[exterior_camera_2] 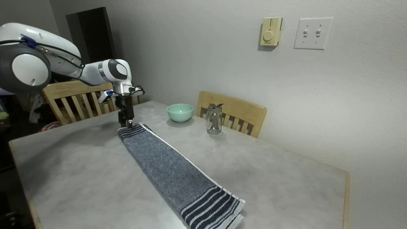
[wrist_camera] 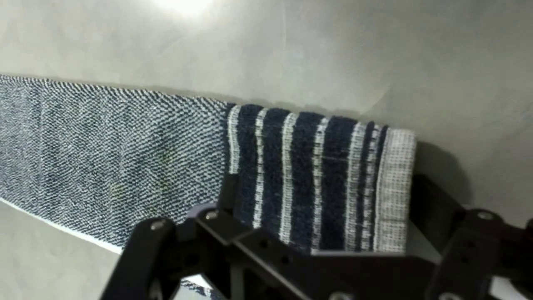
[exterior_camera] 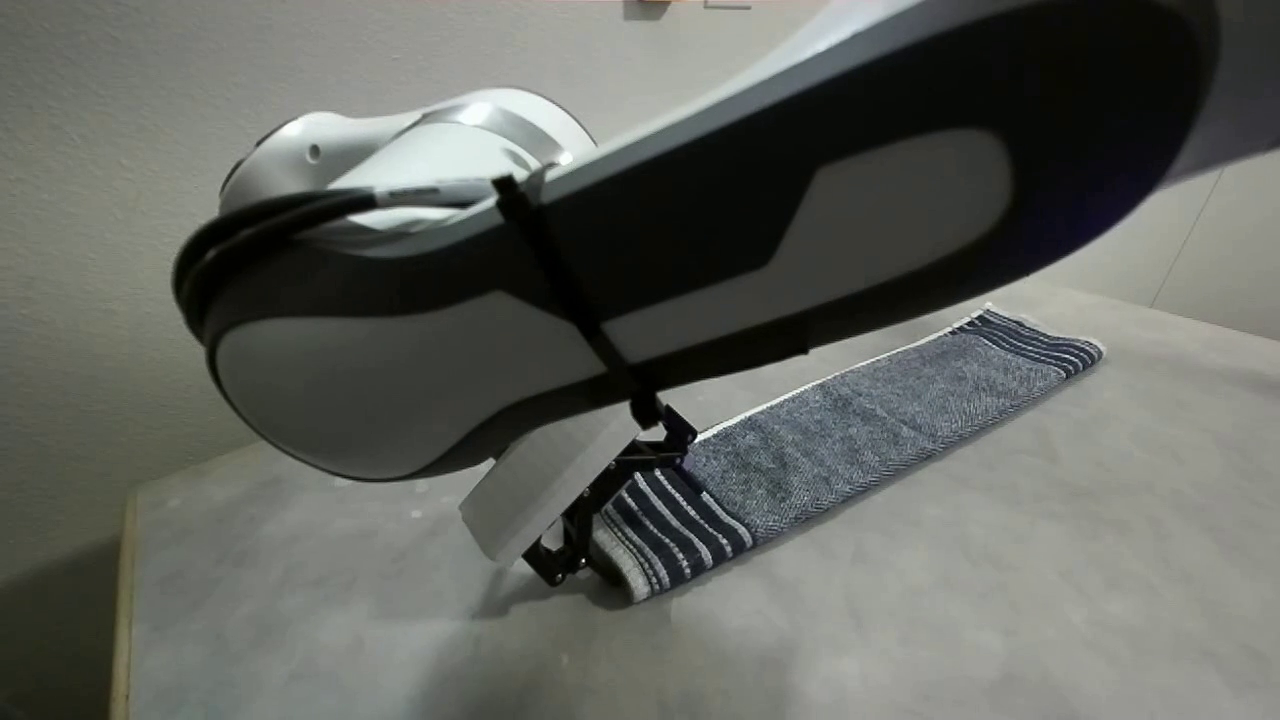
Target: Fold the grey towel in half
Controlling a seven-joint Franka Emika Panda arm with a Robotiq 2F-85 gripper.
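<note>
Towel (exterior_camera_2: 170,168) has its near striped end at the parted jaws of the tool (wrist_camera: 327,187); it should be light and soft, so best pinch it there. The rest stretches away from the tool along the table (exterior_camera_2: 79,178).

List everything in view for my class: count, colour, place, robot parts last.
Walls: at least 2, pale grey, background
Table: 1, grey, foreground
Grey towel: 1, blue-grey with dark-and-white striped ends, on table
Bowl: 1, teal, on table
Glass jar: 1, clear, on table near bowl
Utensils: count unclear, dark, in jar
Chairs: 2, light wood, beyond table
Dial box: 1, beige, on wall
Switch plate: 1, white, beside dial box
Flat panel: 1, black, behind arm
Dim clutter: count unclear, mixed colours, past table
Arm: 1, white and dark grey, above table
Cables: at least 2, black, along arm
Gripper: 1, black, open at one striped towel end
</note>
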